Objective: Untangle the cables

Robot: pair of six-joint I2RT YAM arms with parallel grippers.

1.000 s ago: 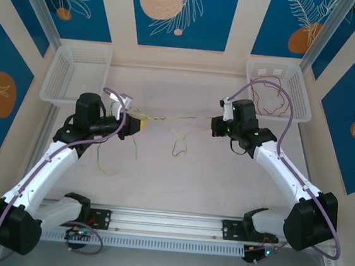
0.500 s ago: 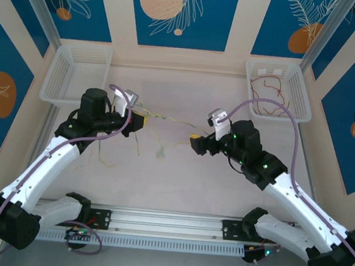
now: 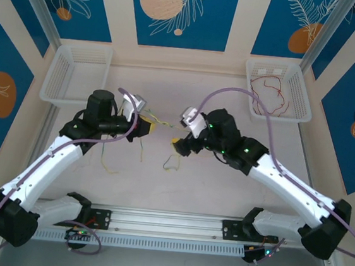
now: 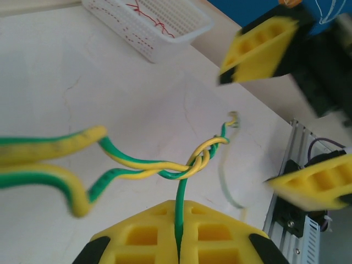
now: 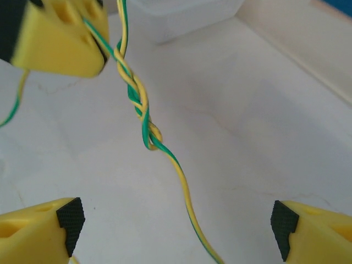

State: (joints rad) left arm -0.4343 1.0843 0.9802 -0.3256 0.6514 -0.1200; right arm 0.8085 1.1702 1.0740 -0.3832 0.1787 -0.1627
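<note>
Left gripper [image 4: 179,234] clamped on cables [image 4: 192,162], twist hung above table [image 3: 169,88]. Right gripper [image 5: 176,225] spread wide, empty, strand between. Strand is best pinched just below twist, then drawn off gently.

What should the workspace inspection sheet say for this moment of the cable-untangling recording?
Surface: pale table with faint hairline marks.
Job's things: green-and-yellow wires twisted together in the air between the pincers, loose ends hanging toward the table; red wire lies in the right basket.
Clutter: nothing seen.
Grippers: left pincer shut on one of those wires just below the twist; right pincer open, fingers wide either side of the trailing wire, gripping nothing.
Cables: lilac arm cables loop above both arms, apart from the wires.
Surroundings: left basket at the far left corner; blue leaf-print panels around; rail along the near edge.
</note>
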